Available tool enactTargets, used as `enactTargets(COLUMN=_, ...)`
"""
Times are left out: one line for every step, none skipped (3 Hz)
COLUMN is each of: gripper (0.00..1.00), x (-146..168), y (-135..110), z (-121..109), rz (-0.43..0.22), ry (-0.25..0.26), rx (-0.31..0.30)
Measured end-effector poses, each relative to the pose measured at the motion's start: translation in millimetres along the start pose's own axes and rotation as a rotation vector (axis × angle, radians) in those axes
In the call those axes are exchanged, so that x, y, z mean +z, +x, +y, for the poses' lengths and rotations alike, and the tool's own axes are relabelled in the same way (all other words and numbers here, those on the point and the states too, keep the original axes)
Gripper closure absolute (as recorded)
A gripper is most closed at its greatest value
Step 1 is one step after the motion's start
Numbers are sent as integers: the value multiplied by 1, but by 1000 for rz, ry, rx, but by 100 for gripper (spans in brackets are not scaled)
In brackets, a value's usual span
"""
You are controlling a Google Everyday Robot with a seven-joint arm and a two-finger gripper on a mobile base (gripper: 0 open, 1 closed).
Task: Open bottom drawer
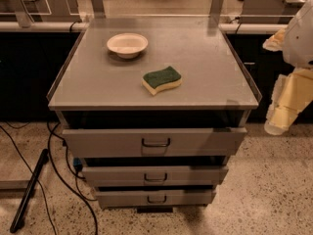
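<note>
The grey metal cabinet has three drawer fronts stacked below its top. The bottom drawer (155, 198) is the narrowest and lowest, with a small dark loop handle (156, 199) at its centre. Above it are the middle drawer (155, 175) and the widest top drawer (154, 142). All three fronts stand slightly out from the cabinet body. My gripper (283, 109) hangs at the right edge of the view, beside the cabinet's right side, well above and to the right of the bottom drawer and touching nothing.
A white bowl (127, 44) and a green-and-yellow sponge (162, 79) lie on the cabinet top (98, 87). Black cables (58, 165) and a dark bar (29, 190) lie on the floor at the left. A dark counter runs behind the cabinet.
</note>
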State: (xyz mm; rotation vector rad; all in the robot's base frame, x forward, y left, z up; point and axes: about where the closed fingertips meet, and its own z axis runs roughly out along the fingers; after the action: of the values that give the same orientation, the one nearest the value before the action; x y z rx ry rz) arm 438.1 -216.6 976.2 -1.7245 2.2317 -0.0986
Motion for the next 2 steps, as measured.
enactTargets(gripper=0, x=0, y=0, z=0, rz=0, ry=0, rx=0)
enactTargets(gripper=13, x=0, y=0, z=0, rz=0, ry=0, rx=0)
